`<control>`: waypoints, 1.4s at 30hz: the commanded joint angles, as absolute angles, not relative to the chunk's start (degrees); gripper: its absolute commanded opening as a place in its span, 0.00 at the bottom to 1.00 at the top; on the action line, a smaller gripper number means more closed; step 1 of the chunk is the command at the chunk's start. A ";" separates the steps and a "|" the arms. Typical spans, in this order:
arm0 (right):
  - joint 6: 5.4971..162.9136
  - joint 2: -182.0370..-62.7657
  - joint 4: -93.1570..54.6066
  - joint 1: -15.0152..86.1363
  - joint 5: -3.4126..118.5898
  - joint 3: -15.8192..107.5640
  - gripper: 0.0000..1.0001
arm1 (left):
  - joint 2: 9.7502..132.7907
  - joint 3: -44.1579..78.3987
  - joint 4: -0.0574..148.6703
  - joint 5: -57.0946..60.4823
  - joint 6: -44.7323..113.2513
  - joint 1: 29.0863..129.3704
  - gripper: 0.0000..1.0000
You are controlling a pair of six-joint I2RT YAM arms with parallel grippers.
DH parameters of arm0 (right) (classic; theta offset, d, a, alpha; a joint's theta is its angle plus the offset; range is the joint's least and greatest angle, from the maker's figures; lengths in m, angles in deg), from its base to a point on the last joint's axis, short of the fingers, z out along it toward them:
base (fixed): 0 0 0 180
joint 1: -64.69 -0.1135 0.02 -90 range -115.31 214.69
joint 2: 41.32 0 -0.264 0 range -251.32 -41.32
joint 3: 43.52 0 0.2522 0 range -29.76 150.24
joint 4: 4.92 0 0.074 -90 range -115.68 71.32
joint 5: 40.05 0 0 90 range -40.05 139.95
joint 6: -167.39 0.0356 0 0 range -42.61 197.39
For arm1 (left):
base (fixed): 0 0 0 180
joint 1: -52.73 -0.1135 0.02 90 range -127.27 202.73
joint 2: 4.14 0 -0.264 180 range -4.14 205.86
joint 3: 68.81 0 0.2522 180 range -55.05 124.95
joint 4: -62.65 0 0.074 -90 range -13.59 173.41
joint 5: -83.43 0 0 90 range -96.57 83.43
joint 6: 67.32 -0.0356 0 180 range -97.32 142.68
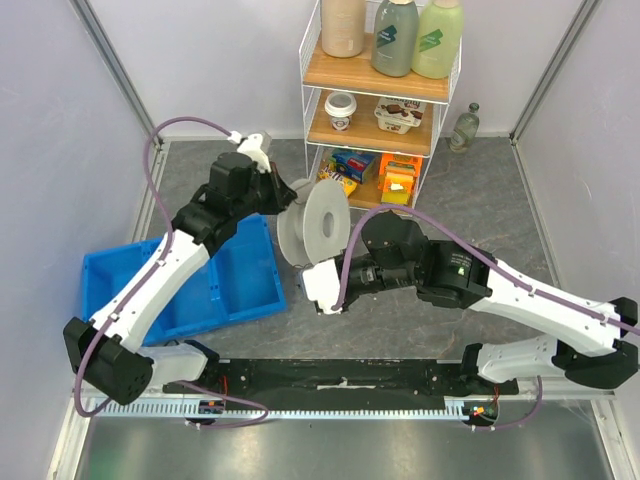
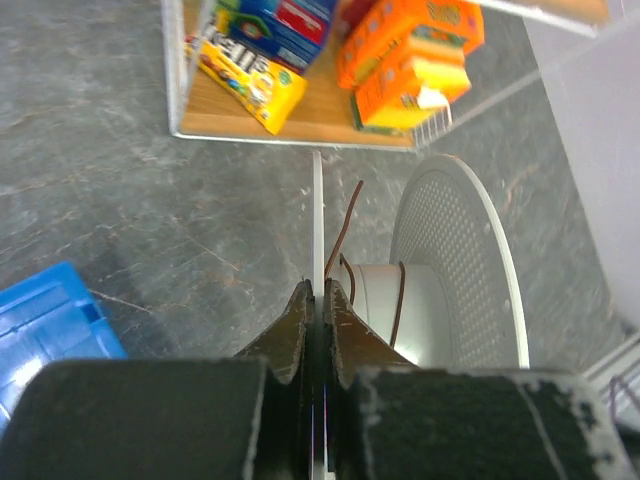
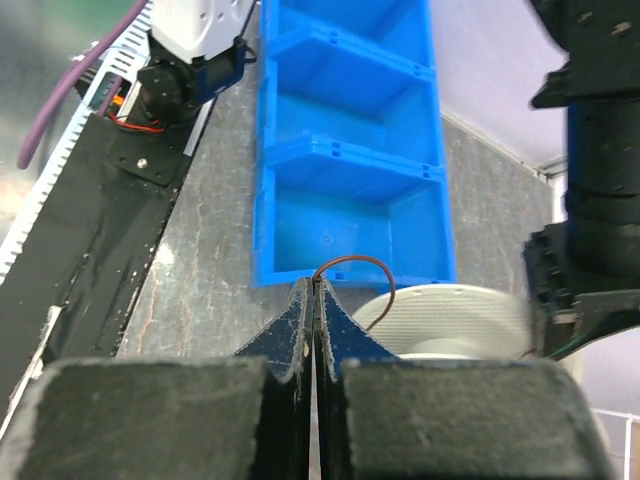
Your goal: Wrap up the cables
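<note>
The white spool point(image 1: 315, 222) is held up on edge over the table. My left gripper point(image 1: 283, 195) is shut on the thin edge of its near flange point(image 2: 316, 200), seen edge-on in the left wrist view between the fingertips of the left gripper point(image 2: 317, 292). The cable point(image 2: 345, 222) is a thin dark wire; it rises by the flange, and one turn of it lies round the hub point(image 2: 420, 310). My right gripper point(image 3: 314, 287) is shut on the cable's end point(image 3: 350, 262), which arcs in a small loop to the spool point(image 3: 450, 315). In the top view the right gripper point(image 1: 312, 272) sits just below the spool.
A blue divided bin point(image 1: 225, 285) lies left of the spool, and it also shows in the right wrist view point(image 3: 350, 150). A wire shelf rack point(image 1: 378, 120) with bottles and snack boxes stands behind. A glass bottle point(image 1: 466, 127) is at the back right. The black base bar point(image 1: 330, 378) runs along the near edge.
</note>
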State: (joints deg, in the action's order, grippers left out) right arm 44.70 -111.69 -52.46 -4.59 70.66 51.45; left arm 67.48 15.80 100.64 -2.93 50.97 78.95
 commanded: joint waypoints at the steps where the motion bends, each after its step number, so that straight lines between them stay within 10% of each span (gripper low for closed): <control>1: 43.90 -112.60 -49.88 -4.83 67.01 55.05 0.00 | 64.51 15.00 92.76 2.21 41.06 82.43 0.02; 22: 40.57 -109.88 -48.30 1.05 51.62 58.13 0.00 | 50.10 0.24 94.42 30.08 22.77 82.79 0.02; 42: 37.66 -99.42 -50.50 25.04 58.82 40.82 0.00 | 46.58 0.85 83.20 43.87 44.97 73.57 0.02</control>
